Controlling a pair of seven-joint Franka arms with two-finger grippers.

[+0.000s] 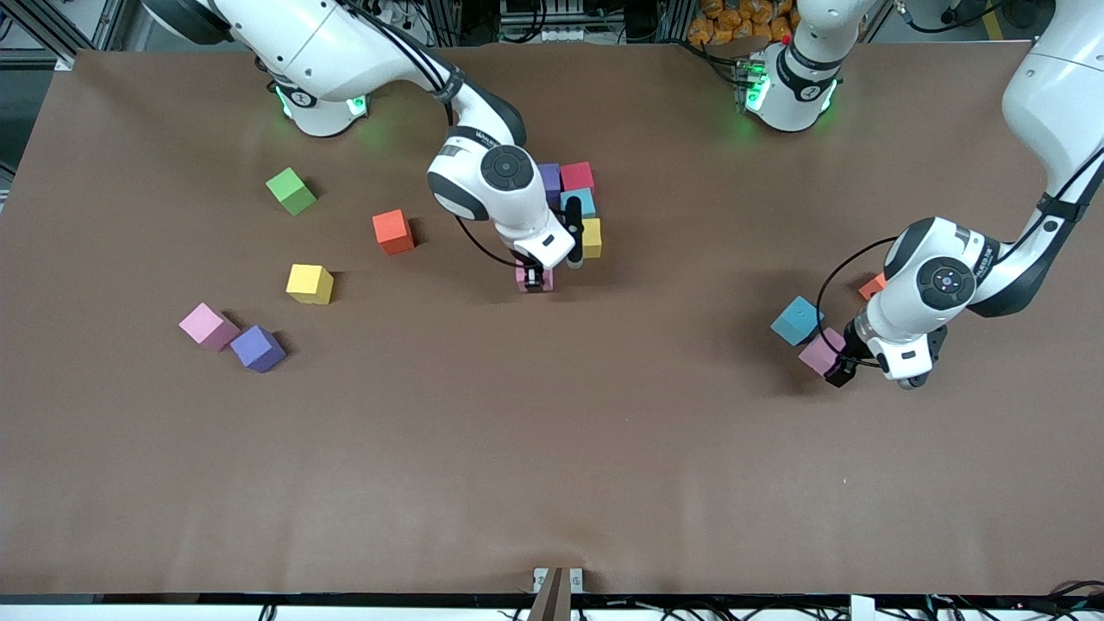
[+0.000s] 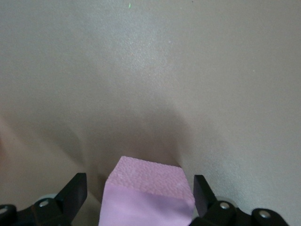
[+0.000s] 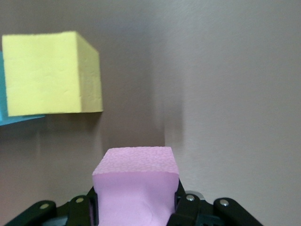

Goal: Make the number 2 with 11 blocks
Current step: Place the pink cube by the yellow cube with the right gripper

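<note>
At table centre in the front view, the right gripper (image 1: 536, 278) clamps a pink block (image 1: 523, 274) beside the started digit: purple (image 1: 549, 178), red (image 1: 577, 176), blue (image 1: 579, 203) and yellow (image 1: 592, 237) blocks. Toward the left arm's end, the left gripper (image 1: 838, 371) straddles another pink block (image 1: 818, 352), near a blue block (image 1: 795, 320).

Left wrist view: fingers (image 2: 75, 192) stand apart either side of the pink block (image 2: 148, 190), not touching it.

Right wrist view: the fingers (image 3: 181, 200) squeeze the pink block (image 3: 136, 181); the yellow block (image 3: 49, 73) sits close by.
</note>
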